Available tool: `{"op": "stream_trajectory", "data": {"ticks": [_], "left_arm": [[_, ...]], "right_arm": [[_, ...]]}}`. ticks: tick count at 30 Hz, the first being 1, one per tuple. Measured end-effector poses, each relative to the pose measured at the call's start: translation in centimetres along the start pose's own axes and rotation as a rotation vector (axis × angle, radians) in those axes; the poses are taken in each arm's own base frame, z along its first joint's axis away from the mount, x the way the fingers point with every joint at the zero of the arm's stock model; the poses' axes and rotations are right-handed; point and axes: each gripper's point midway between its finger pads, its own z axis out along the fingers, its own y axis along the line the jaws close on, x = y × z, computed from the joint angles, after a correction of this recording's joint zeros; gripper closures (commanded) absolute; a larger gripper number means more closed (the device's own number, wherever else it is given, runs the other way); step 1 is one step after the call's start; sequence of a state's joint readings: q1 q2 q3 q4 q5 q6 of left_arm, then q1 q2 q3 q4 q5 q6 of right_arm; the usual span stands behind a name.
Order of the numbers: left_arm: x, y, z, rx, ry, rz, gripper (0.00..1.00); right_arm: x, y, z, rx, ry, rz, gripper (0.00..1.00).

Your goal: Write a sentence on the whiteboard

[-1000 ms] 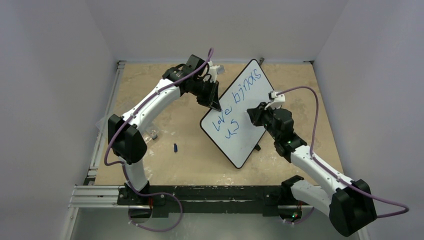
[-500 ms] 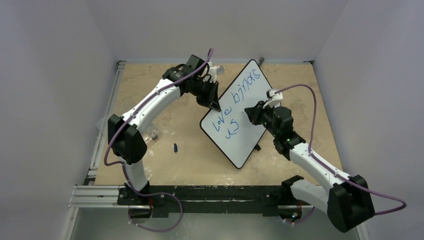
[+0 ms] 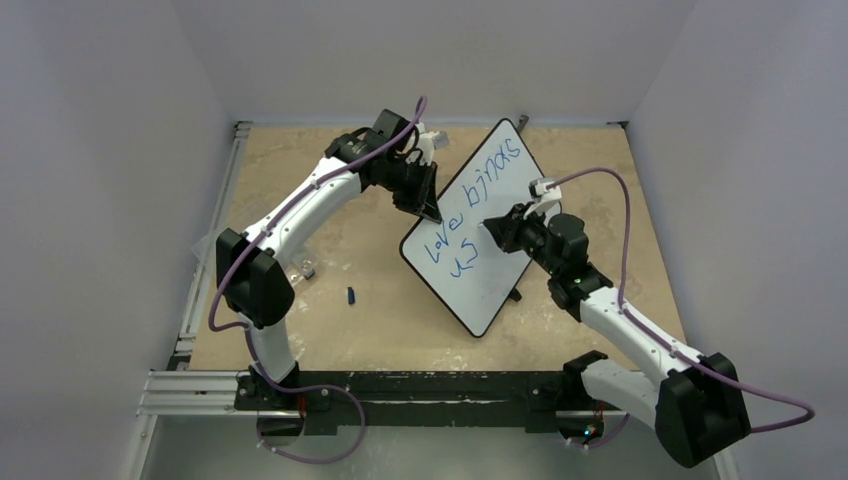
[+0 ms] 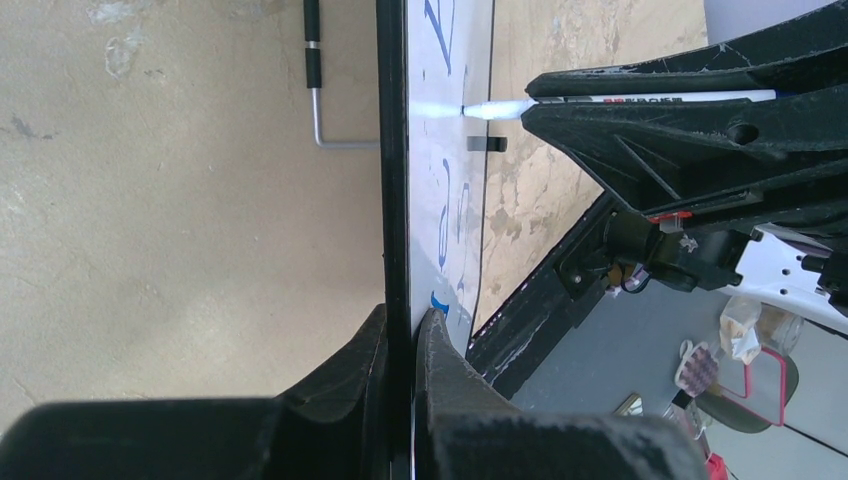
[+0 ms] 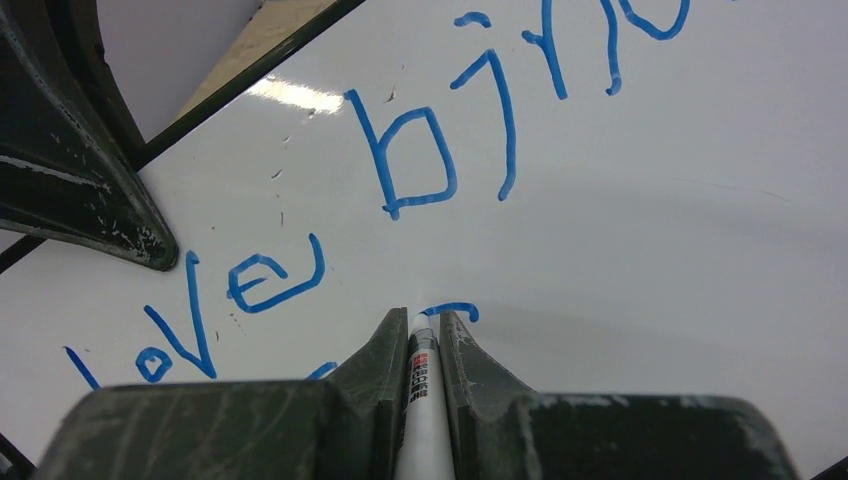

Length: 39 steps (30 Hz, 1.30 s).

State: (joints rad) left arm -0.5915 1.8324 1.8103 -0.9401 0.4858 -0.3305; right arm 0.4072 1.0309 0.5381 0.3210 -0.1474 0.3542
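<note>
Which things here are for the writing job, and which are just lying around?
For the job: whiteboard, blue sentence, marker, left end effector clamping the board's edge, right end effector holding the marker.
Lying about: small blue piece and small grey piece on the table.

The surface (image 3: pixel 400 320) is a tan, mottled board with pale scuffs. Near its left side lie a small blue piece (image 3: pixel 352 295) and, a little further left, a small clear piece (image 3: pixel 310 268); an L-shaped metal leg (image 4: pixel 316 90) with a black sleeve shows behind the whiteboard. The whiteboard (image 3: pixel 490 270) sits over the centre-right; it does not rest flat but stands tilted up.
</note>
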Motion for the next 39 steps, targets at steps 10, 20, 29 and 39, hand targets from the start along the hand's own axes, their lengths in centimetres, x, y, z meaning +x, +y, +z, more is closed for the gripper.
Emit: {"op": "stream_trajectory", "data": {"ticks": [10,20,29,39], "left_arm": [[0.0,0.0,0.0,0.000,0.000,0.001,1.00],[0.0,0.1,0.0,-0.006,0.000,0.004,1.00],[0.0,0.2,0.0,-0.009,0.001,0.004,1.00],[0.0,0.2,0.0,-0.009,0.001,0.004,1.00]], "right_arm": [[1.0,-0.1,-0.7,0.003,0.019,0.023,1.00],[1.3,-1.3,-0.6,0.075,0.022,0.051,1.00],[0.2,-1.9,0.3,0.119,0.015,0.051,1.00],[-0.4,-1.8,0.7,0.119,0.016,0.043,1.00]]}}
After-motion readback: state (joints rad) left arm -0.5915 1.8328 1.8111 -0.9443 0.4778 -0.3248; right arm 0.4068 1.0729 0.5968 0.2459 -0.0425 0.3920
